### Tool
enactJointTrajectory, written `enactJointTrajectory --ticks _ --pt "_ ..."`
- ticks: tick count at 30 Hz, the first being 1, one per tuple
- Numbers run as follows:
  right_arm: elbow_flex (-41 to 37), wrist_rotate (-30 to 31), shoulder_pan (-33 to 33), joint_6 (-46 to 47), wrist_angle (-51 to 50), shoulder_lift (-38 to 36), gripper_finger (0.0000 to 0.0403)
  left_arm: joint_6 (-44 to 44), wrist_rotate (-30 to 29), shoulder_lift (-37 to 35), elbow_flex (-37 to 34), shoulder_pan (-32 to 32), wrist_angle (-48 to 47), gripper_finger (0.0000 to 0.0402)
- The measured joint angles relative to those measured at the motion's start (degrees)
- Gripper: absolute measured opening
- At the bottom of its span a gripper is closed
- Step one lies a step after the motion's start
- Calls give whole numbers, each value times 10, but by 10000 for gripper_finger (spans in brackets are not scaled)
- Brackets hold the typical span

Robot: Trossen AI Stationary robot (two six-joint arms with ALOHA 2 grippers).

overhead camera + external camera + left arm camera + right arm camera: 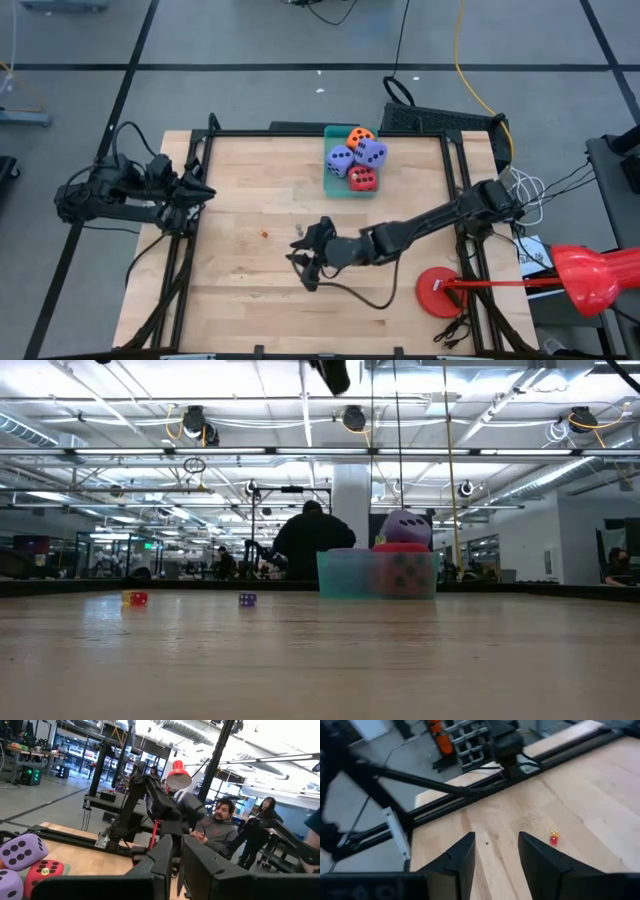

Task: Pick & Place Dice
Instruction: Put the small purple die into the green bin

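We see four big dice piled in the teal tray [335, 187] at the far edge of the bench [250, 260]: an orange die [359, 137], two purple dice [371, 153] and a red die [363, 179]. The right tool [305, 262] hovers over the middle of the bench, fingers apart and holding nothing. The left tool [205, 192] waits at the bench's left edge, fingers closed and empty.

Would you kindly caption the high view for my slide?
Four dice piled in the teal tray; right gripper open mid-table, left gripper shut at the edge.
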Motion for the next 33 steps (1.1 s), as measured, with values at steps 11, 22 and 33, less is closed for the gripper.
enactJointTrajectory --ticks 11,22,33 --pt "0 75 -30 53 -1 109 141 0 0 0 0 0 0 47" --pt "0 73 -50 -17 -35 148 141 0 0 0 0 0 0 47" --pt "-55 73 -67 -36 -34 148 141 0 0 0 0 0 0 47"
